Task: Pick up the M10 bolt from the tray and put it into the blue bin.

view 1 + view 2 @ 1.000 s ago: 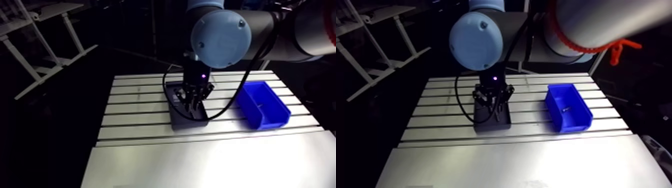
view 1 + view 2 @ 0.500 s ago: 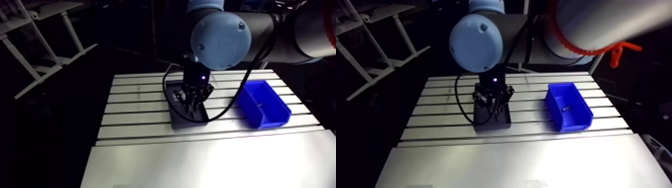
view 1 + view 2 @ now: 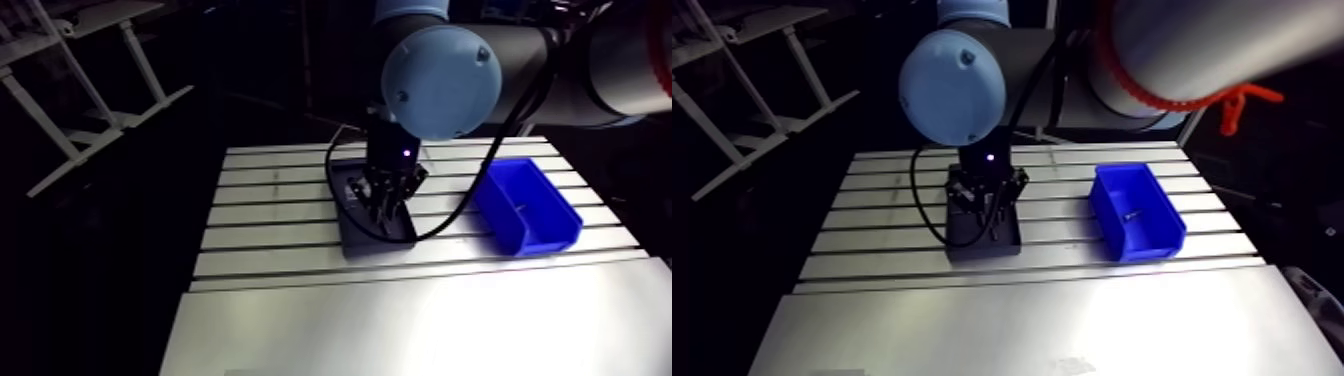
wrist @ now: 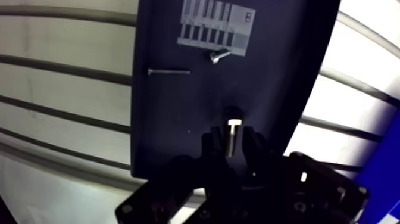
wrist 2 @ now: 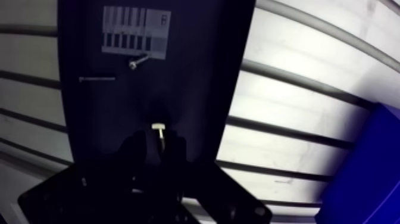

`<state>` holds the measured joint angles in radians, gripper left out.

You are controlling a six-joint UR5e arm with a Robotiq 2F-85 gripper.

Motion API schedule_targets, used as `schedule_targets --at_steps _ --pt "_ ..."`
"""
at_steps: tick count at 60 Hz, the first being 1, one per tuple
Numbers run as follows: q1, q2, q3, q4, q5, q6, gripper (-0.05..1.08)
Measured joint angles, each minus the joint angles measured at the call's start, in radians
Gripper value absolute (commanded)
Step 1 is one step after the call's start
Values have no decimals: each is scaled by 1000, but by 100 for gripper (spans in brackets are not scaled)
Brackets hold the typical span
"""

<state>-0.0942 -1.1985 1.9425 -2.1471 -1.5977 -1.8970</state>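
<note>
In the arm view, the end effector (image 3: 384,200) hangs over the black tray (image 3: 365,242), which lies on the slotted worktop (image 3: 270,215). The blue bin (image 3: 548,238) stands well apart from the tray, off to one side. A small pale thing lies inside the bin (image 3: 1130,214), too small to identify. Set against the earlier pictures, very little has changed. The whole scene has slid slightly, which is a small nudge of the fixed camera. Tray and bin lie as they did, and the end effector is still above the same part of the tray. What is between its fingers cannot be seen from here.

In the wrist view, the M10 bolt (image 4: 233,127) sits between the two fingers (image 4: 209,146). Its bright head points ahead of them and its shank runs back into the narrow gap. The fingers stand on both sides with a gap beside it, so the end effector reads as still open around the bolt. A dark patch on the tray floor just ahead of the head looks like the bolt's shadow, but the bolt still lies on the floor. Further ahead on the tray lie a short screw (image 4: 217,56), a long thin pin (image 4: 169,72) and a barred label (image 4: 215,33).

Judging from this, the grasp is not yet made and the lift has not begun. The carry across to the bin is not yet done.
</note>
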Motion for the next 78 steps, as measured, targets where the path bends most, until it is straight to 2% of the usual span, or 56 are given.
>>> schedule_targets --at_steps 78 --pt "-2 12 10 -7 0 2 70"
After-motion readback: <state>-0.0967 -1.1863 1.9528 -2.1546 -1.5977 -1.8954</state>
